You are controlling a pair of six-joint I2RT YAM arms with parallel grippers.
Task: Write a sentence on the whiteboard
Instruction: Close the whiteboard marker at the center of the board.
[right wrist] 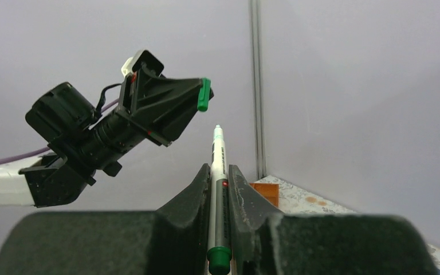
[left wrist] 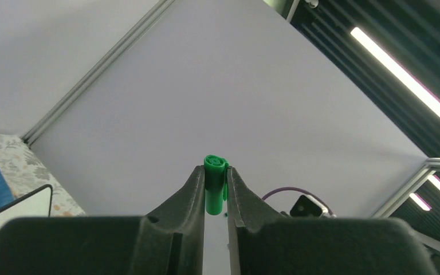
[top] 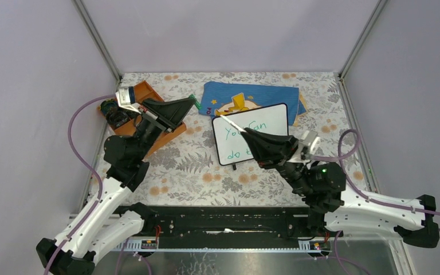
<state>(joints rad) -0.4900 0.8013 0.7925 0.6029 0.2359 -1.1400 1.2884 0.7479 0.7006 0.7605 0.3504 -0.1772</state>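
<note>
Right claw (right wrist: 219,172) pinched on the marker (right wrist: 216,152), tip over the whiteboard's (top: 278,114) upper-left corner, centre-right of top view. Board's top edge overlaps blue cloth (top: 263,91); green sentence (top: 236,153) partly hidden under me. Left claw (left wrist: 215,172) clamps the green cap (left wrist: 213,200), upper left, by the orange tray (top: 149,91)

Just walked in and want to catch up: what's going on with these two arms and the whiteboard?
The right pincer grips an uncapped marker, its tip pointing toward the left pincer, which pinches the green cap in the air. On the whiteboard, green writing reads "You Can do t", the rest hidden behind the right arm. The writing looks about done, and capping the marker is probably next.
</note>
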